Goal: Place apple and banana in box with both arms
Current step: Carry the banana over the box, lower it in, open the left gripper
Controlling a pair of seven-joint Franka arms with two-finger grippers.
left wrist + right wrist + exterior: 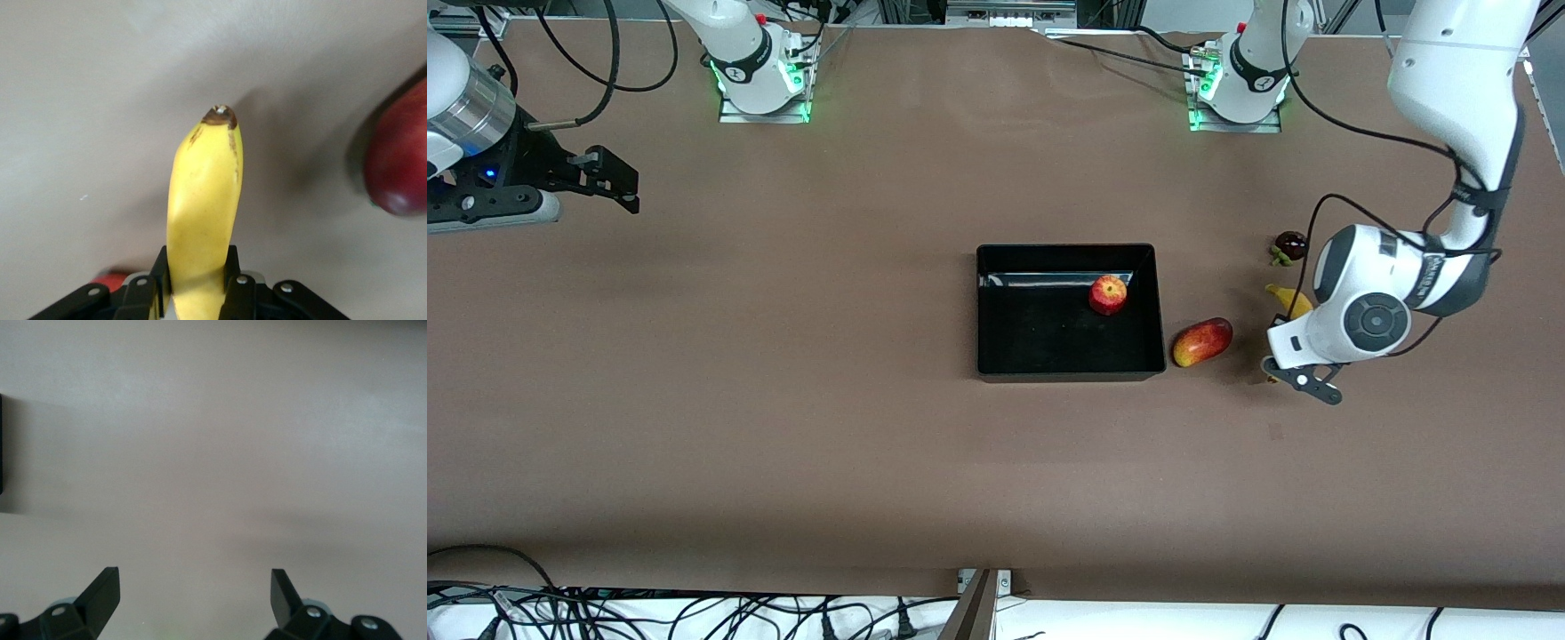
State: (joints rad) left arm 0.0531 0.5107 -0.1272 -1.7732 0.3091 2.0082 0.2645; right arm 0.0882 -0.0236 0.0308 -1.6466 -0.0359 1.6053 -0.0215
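The left end effector [198, 293] is low over the tabletop [783, 427] toward the left arm's end, its two fingers [160, 280] clamped against the sides of the banana [203, 213]. In the left wrist view the yellow fruit runs out from between the fingers to a dark brown tip, with the brown surface close under it; whether it rests on that surface or is just lifted cannot be told. In the front view only one yellow end of the banana [1289, 300] shows, the rest hidden under the left arm's white wrist.

The box [1160, 356], a glossy black open-top bin, sits near the middle of the tabletop. The apple [1109, 294], red with pale flecks, lies inside it, near the corner toward the left arm's base. Just beside the box, outside the wall at the left arm's end, lies an oblong red-and-yellow mango [1202, 341], between the box and the gripped banana; its red side shows at the edge of the left wrist view [400, 160]. A small dark round fruit with a green stem [1288, 246] lies near the banana, farther from the front camera.

The right end effector [195, 593] waits with its fingers spread wide and nothing between them, over bare tabletop at the right arm's end, well apart from the box
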